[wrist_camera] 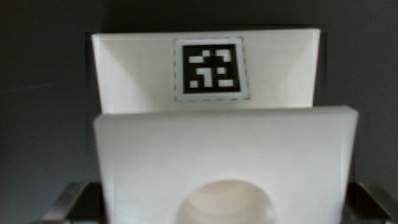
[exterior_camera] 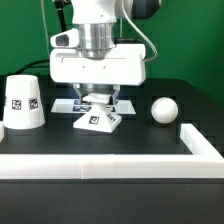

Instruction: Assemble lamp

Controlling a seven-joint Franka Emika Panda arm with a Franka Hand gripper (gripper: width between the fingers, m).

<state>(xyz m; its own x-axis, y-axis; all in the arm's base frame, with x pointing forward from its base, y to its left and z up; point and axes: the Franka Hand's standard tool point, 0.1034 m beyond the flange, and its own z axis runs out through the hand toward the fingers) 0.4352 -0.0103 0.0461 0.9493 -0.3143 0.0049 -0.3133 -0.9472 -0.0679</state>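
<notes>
The low angular lamp base [exterior_camera: 98, 122] sits on the black table at the centre, a tag on its front face. My gripper [exterior_camera: 100, 103] is straight above it, with the fingers down on either side of its upper part. In the wrist view the base [wrist_camera: 222, 140] fills the frame, its round socket near the gripper [wrist_camera: 222, 205]. A dark finger [wrist_camera: 75, 200] presses against each side, so the gripper is shut on the base. The tapered shade [exterior_camera: 24, 103] stands at the exterior view's left. The ball-shaped bulb [exterior_camera: 164, 109] lies at the right.
The marker board [exterior_camera: 66, 104] lies flat behind the base, partly hidden by the base and the gripper. A long white rail [exterior_camera: 100, 166] runs along the table's front and turns back at the right [exterior_camera: 200, 140].
</notes>
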